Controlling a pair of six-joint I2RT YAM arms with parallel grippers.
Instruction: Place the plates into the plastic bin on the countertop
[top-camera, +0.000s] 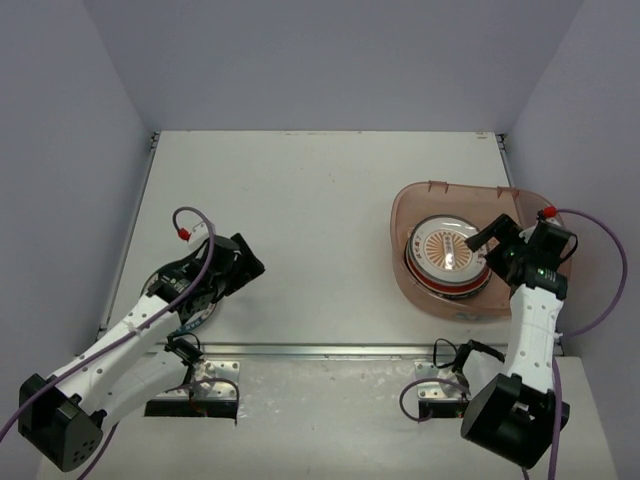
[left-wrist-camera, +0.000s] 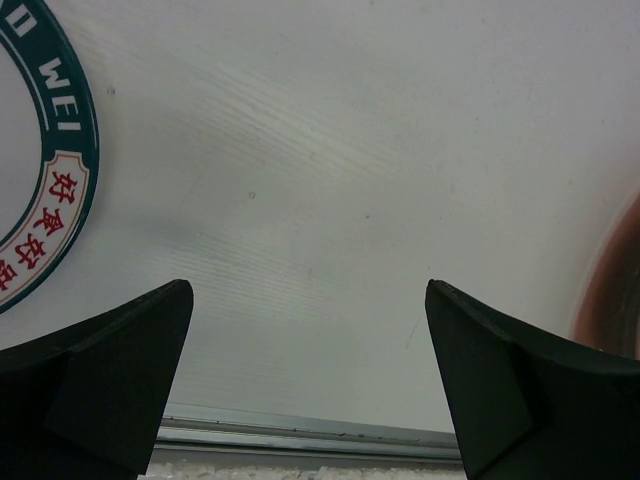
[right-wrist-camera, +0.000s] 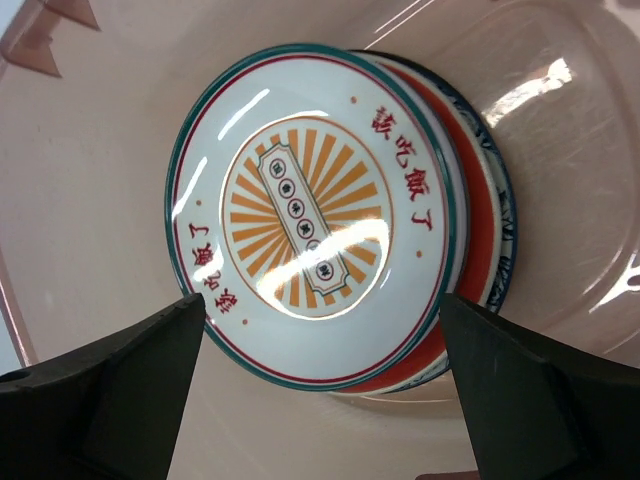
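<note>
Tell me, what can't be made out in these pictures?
Stack in the plastic bin: the orange-centred plate on top covers the plates beneath in the top and right wrist views. Only rims show, so their count is unclear.
The teal-rimmed plate: cut off by the left wrist view's left edge. From above, the left arm covers most of it.
The brownish shape: cropped and blurred at the left wrist view's right edge.
</note>
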